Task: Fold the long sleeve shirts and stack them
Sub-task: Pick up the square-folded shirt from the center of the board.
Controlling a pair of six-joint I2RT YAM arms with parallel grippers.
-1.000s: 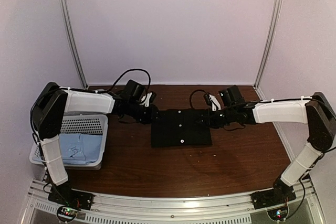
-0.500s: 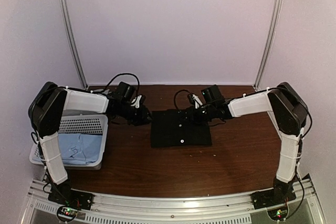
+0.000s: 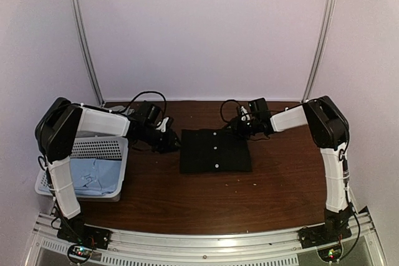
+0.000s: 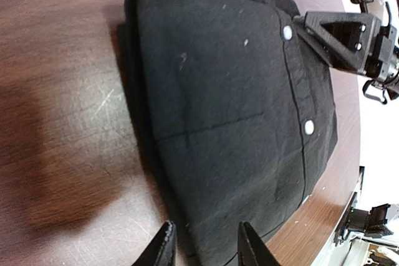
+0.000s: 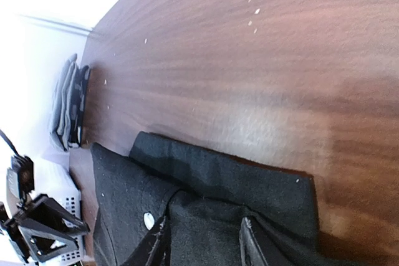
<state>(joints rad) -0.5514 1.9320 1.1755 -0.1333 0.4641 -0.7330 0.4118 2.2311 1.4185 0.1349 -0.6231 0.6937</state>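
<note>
The white lattice basket (image 3: pixel 100 147) sits at the 9 o'clock edge of the tabletop (image 3: pixel 187 197). A light blue shirt (image 3: pixel 93 177) lies folded flat inside it, filling its floor.

The black shirt (image 3: pixel 215 152) lies folded into a flat rectangle at the middle of the tabletop, with a row of white buttons (image 3: pixel 215 149) facing up.

The left hand (image 3: pixel 169 140) is low at the shirt's 9 o'clock edge, its fingers parted and holding nothing. The right hand (image 3: pixel 240 121) is just off the 1 o'clock corner, also released, with the cloth lying loose below its spread fingers.

A second ago both hands were at the shirt's 10 and 2 o'clock corners, and the right arm reached in flat from 3 o'clock. Since then the left hand has backed off toward 9 o'clock, and the right arm has swung its elbow upright and carried its hand to the far side. The basket and the blue shirt have not moved.
</note>
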